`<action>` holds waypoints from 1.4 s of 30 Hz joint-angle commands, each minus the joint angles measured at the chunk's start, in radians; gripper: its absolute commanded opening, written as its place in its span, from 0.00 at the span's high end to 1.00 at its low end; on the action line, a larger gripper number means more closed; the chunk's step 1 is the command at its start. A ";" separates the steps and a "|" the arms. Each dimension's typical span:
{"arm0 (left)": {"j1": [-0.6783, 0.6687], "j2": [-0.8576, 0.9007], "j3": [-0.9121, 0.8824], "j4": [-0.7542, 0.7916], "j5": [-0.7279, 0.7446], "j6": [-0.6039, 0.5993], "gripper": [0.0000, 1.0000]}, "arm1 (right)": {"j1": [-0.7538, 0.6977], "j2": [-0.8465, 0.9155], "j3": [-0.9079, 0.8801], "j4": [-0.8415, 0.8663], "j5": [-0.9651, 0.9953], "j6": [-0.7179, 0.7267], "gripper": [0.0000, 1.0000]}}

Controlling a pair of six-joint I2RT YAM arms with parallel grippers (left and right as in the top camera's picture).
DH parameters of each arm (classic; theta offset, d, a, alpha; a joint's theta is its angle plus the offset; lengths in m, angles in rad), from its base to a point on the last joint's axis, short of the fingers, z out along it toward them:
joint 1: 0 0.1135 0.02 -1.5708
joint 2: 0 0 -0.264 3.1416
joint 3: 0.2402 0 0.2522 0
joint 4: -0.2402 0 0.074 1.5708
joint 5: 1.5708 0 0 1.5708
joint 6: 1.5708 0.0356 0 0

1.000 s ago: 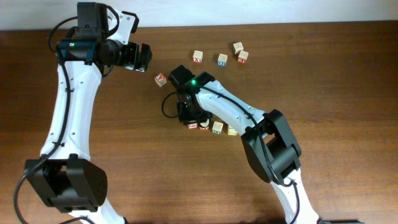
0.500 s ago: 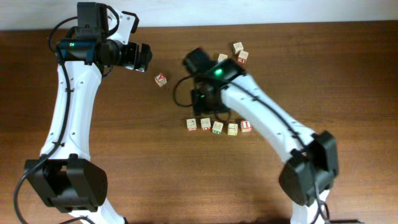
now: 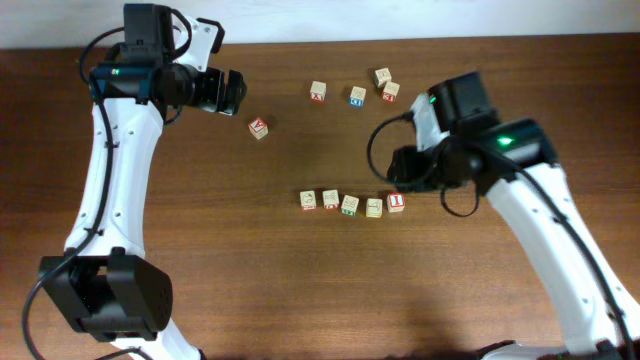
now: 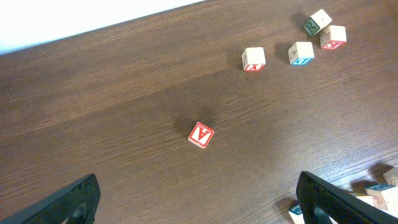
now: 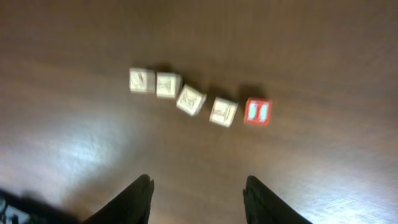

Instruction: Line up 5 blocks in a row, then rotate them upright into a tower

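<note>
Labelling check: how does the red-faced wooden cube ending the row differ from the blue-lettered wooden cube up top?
Top face: red-faced wooden cube pale, red frame and letter; blue-lettered wooden cube pale, blue letter on its side. The red one closes the row, close beside a neighbour; the blue one sits in a loose group of cubes. Both small, alike in size.

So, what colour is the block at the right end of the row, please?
Pale block, red frame and letter; shows best in right wrist view.

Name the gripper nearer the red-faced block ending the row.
Right. The right gripper hangs close by the red-faced block; the left gripper is far away, up and left overhead.
</note>
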 commanded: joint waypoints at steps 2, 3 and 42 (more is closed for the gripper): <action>-0.003 0.002 0.016 -0.088 0.214 0.008 0.01 | 0.006 0.077 -0.174 0.194 -0.069 0.047 0.53; -0.006 0.007 0.015 -0.115 0.258 0.008 0.16 | 0.014 0.104 -0.187 0.250 -0.069 0.048 0.53; -0.323 0.024 -0.635 0.273 -0.161 -0.702 1.00 | 0.225 0.490 -0.172 0.609 -0.031 0.314 0.96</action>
